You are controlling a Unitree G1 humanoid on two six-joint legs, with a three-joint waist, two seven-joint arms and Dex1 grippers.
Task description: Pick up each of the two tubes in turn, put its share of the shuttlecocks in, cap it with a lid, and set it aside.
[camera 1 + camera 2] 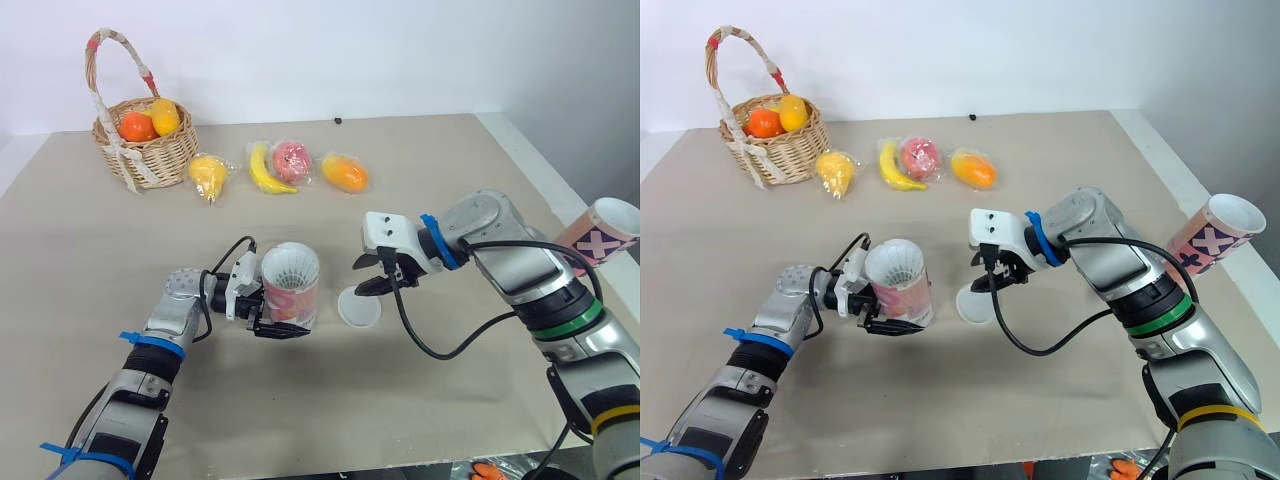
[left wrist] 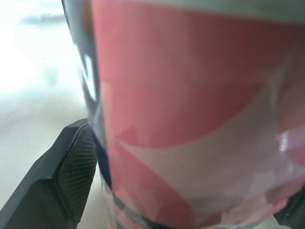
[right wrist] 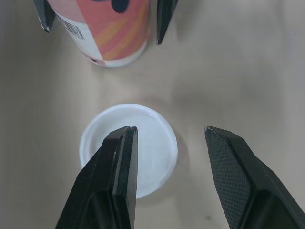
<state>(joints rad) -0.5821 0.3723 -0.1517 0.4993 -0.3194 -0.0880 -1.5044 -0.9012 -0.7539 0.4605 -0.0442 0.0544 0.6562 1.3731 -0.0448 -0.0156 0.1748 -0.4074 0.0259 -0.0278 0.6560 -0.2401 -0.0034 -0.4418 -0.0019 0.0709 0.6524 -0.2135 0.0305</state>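
Standing basket (image 1: 150, 160): upper left of the frame, on the bench (image 1: 450, 170), with orange and yellow fruit (image 1: 140, 126) inside.
Left pincer (image 1: 280, 326): lower left of centre, open around the pink tube (image 1: 292, 295); in the left wrist view one finger (image 2: 71, 176) lies flat against the tube's wall.
Pink tube: standing close to upright, its open mouth turned up toward the camera and white shuttlecocks (image 1: 290, 267) showing inside.
Wrapped pieces (image 1: 292, 158): four in a row along the top centre, just right of the basket; one of them is a banana (image 1: 265, 170).
Lid (image 1: 358, 308): a white disc flat on the bench at centre, just right of the pink tube and apart from it.
Right pincer (image 3: 167, 131): right of centre, part open, fingers over the lid; one finger is above the disc, the other past its rim. Whether either touches it, I cannot tell.
Second tube (image 1: 600, 232): far right edge, tilted, with pink crosses and a white open mouth, well apart from both pincers.
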